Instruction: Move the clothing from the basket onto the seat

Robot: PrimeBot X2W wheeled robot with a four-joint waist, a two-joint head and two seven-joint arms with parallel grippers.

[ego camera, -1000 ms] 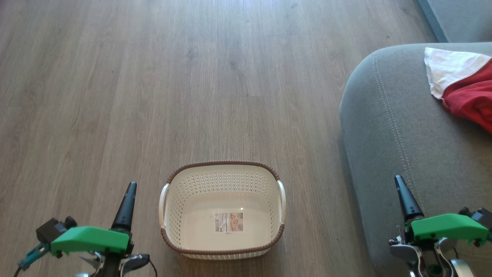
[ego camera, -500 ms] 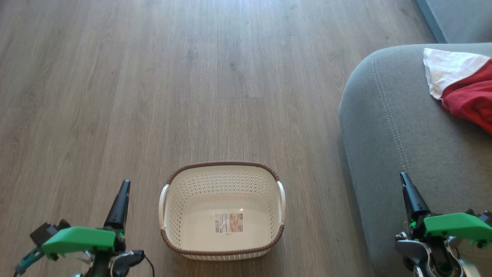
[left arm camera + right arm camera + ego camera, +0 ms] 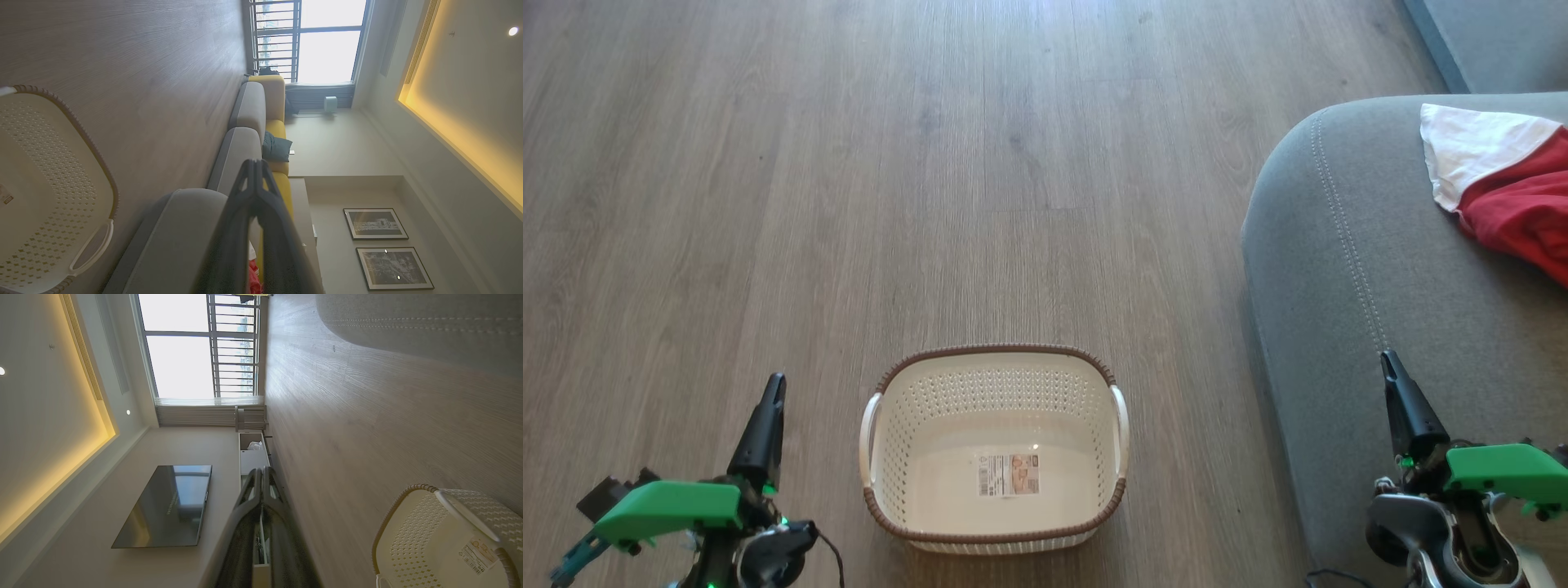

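Two grippers are in the head view, each with its fingers pressed fully together and holding nothing. The left gripper (image 3: 776,382) sits at the lower left, above the wooden floor (image 3: 849,204), just to the left of the basket (image 3: 995,349). The right gripper (image 3: 1388,360) sits at the lower right, over the near edge of the grey seat (image 3: 1339,310).

The clothing (image 3: 1515,208), red fabric with a white panel, lies on the seat at the right edge of the head view. It is partly cut off, so the number of garments cannot be told. It is well apart from the right gripper, ahead of it and to its right, with bare grey upholstery between them. It is farther from the left gripper, with the basket, a strip of floor and the seat's rounded corner between them.

The basket stands upright on the floor between the two grippers, touching neither. Its label (image 3: 1009,474) shows on the bare base.

In the right wrist view, a dark television (image 3: 167,506) hangs on the wall and a bright window (image 3: 184,355) is beyond it. In the left wrist view, two framed pictures (image 3: 374,223) hang on a wall.
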